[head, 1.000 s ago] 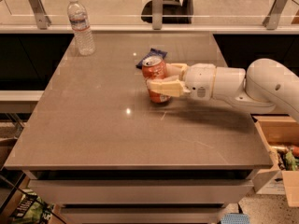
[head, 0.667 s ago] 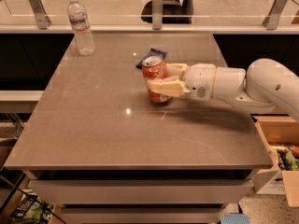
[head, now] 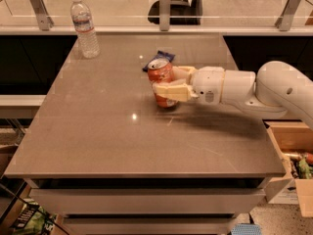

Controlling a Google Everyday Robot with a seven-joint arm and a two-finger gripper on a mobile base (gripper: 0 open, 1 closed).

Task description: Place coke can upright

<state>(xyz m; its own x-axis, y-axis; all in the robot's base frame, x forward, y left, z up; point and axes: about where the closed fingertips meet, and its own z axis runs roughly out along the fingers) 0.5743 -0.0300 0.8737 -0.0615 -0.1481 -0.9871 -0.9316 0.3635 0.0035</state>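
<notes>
The coke can [head: 160,78], red-orange with a silver top, stands nearly upright near the middle of the grey table [head: 98,131], leaning slightly to the left. My gripper [head: 168,83] reaches in from the right and its cream fingers [head: 172,91] are opening around the can's middle. The can's bottom is at or just above the table surface; I cannot tell whether it touches.
A dark-blue snack packet [head: 157,58] lies just behind the can. A clear water bottle [head: 84,27] stands at the table's far left corner. A glass railing with metal posts [head: 165,6] runs behind. A cardboard box [head: 293,160] sits on the floor at the right.
</notes>
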